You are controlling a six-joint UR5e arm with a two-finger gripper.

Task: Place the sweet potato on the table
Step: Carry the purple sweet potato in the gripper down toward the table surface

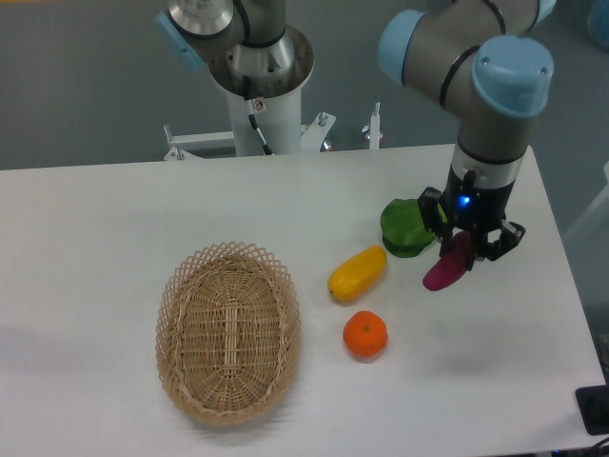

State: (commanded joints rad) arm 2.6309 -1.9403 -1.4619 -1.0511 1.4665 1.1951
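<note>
The white table (114, 219) spreads under everything, and I'll take the green pepper (407, 227) as my marker, sitting toward the table's right side. The wicker basket (228, 329) lies well to the pepper's left and nearer the front edge, an oval on its own. The yellow oblong fruit (358, 272) rests just left of and below the pepper, lying at a slant. The orange (365, 335) sits further toward the front from the pepper, just beyond the yellow fruit and apart from it. My gripper (463, 249) hangs right beside the pepper, on its right, with the blue light glowing on my wrist. My fingers are clamped on the upper end of the sweet potato (446, 267). The sweet potato slants down and to the left from my grip, its lower tip just right of the pepper's front edge; whether that tip touches the table, I can't tell.
</note>
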